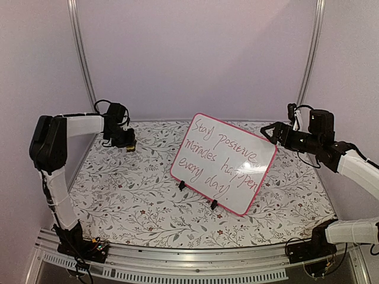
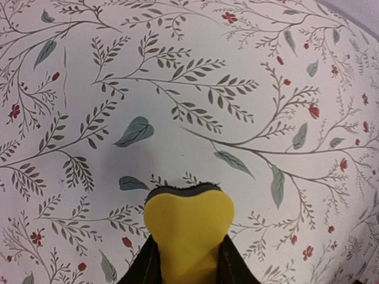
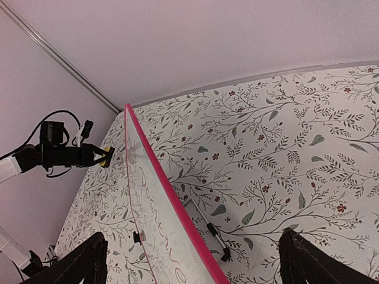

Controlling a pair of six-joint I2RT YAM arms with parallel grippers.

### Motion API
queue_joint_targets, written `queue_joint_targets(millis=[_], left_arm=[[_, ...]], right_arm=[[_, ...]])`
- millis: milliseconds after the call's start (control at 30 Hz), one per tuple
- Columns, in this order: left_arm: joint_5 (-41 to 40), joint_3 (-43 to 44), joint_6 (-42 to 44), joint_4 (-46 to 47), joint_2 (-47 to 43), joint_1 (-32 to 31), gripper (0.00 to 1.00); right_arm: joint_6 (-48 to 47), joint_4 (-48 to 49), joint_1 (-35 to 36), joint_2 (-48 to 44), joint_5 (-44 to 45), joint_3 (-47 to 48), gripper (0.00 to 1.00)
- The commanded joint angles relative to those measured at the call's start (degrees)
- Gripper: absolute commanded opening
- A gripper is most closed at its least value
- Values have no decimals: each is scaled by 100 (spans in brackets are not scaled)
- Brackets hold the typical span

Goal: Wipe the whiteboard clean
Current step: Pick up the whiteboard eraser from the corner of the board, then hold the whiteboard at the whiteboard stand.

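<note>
Left wrist view: left end effector (image 2: 188,267) was clenched on a yellow eraser (image 2: 188,225) over the table (image 2: 177,89), well left of the whiteboard (image 1: 224,163). Right end effector (image 1: 267,133) was released, fingers wide, near the whiteboard's upper right edge. Whiteboard stood tilted mid-table, red writing on it.

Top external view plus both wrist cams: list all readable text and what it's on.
"Stay positive, miracles happen every day." handwritten in red, three lines, on the rectangular pink-framed glossy whiteboard.
Right wrist view: the writing on that board is seen too edge-on to read.
Left wrist view: yellow pad with dark felt edge, no text visible.
Nothing else readable.
</note>
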Motion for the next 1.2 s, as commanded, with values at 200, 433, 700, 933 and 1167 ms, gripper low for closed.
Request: queue_joint_targets(millis=[200,433,700,933,1167], left_arm=[[1487,-36,570,1069,-1260,-929,13],[2106,537,506,1940,-998,-1743,14],[2574,473,545,3077,-573,-2112,12],[2898,361,169,3035,-474,-2245,6],[2554,317,624,2694,-680,-2573,6]], right_arm=[[-65,-165,4,-247,283,162,99],[7,1577,-37,-342,50,-1015,99],[-97,2957,-53,-293,-508,-1834,95],[233,3884,-53,-45,-1051,-2201,83],[368,4264,-58,102,-1504,-2117,61]])
